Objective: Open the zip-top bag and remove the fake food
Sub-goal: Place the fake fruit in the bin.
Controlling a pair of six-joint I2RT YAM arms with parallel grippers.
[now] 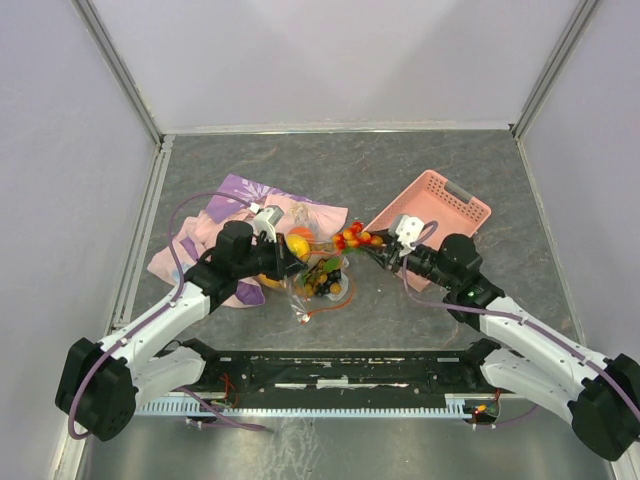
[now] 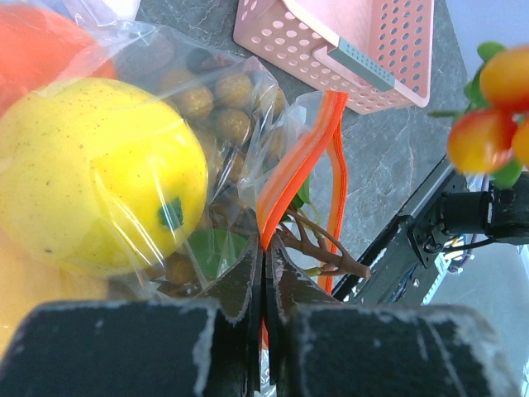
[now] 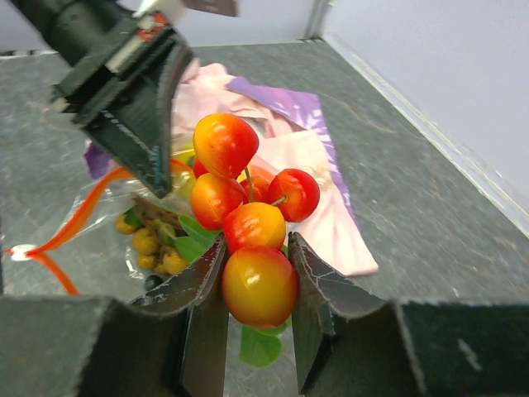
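From high above and behind the arm bases (image 1: 95, 385), looks down and forward on the whole table (image 1: 420, 170), far enough off to take in the far walls (image 1: 350, 60). From the left wrist, looks right across the scene, very near, past its own fingers (image 2: 244, 281) and the bag (image 2: 256, 91) to the basket (image 2: 372, 50). From the right wrist, looks left and far, just as near, over its own fingers (image 3: 198, 285) and the fruit cluster (image 3: 248, 223) toward the cloth (image 3: 322, 207). Shares bag and fruit cluster across all three.
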